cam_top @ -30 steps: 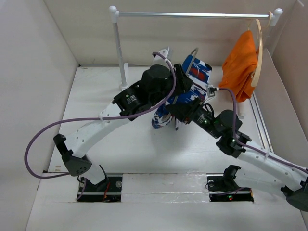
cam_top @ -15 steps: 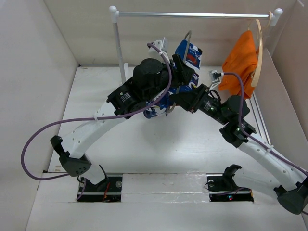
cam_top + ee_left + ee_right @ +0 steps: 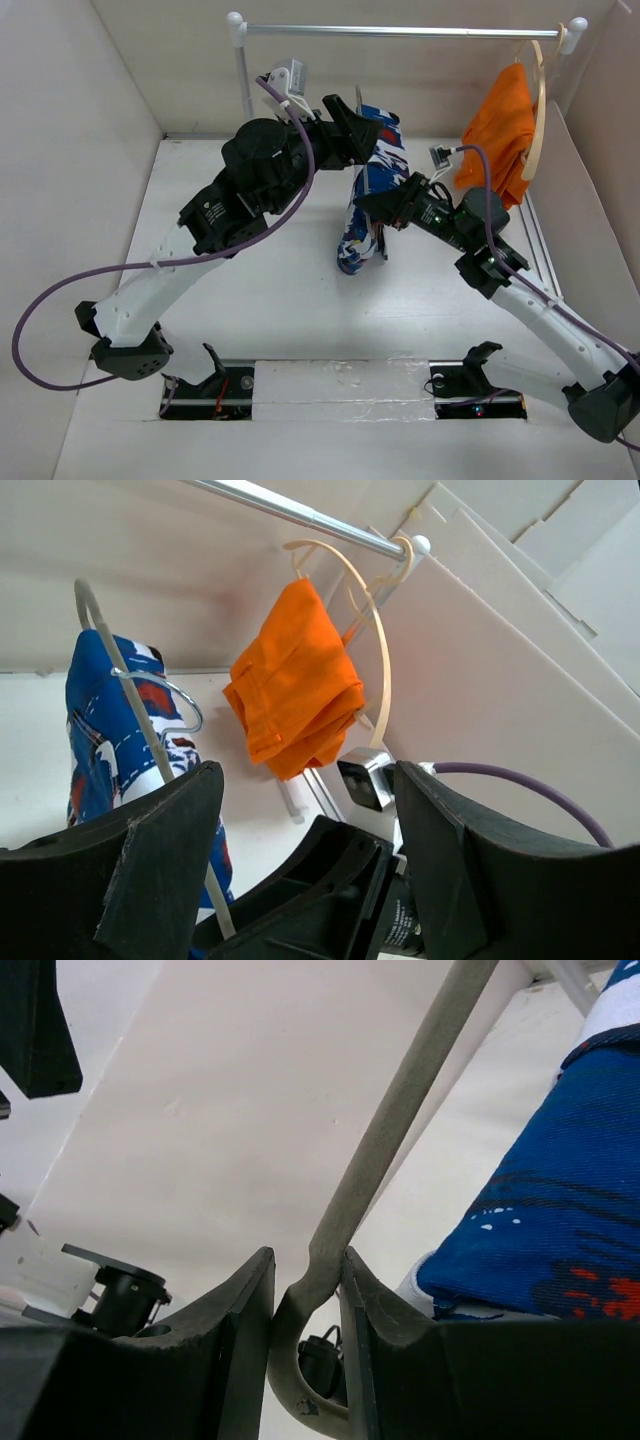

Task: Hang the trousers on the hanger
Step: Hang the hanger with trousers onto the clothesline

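— While I've got all 3 cams up, want a quick status?
— Yes. Where are the trousers [image 3: 352,245]?
— Blue w/ red & white streaks, draped over the hanger [image 3: 400,1110]. They hang mid-air above the far middle of the table [image 3: 300,310], under the rail [image 3: 400,30], left of the orange garment [image 3: 497,130] on its wooden hanger [image 3: 540,110]. Can't tell if the lower end touches the table.
— R gripper [image 3: 305,1280]?
— I see it clamped on the hanger's grey bar, fingers [image 3: 235,1350] tight either side, on the right of the cloth.
— And the L gripper [image 3: 307,790]?
— Up at the hanger's top end, far-left of the cloth, jaws wide apart. Bar runs close by one finger [image 3: 150,870]; touching or not, I can't tell.
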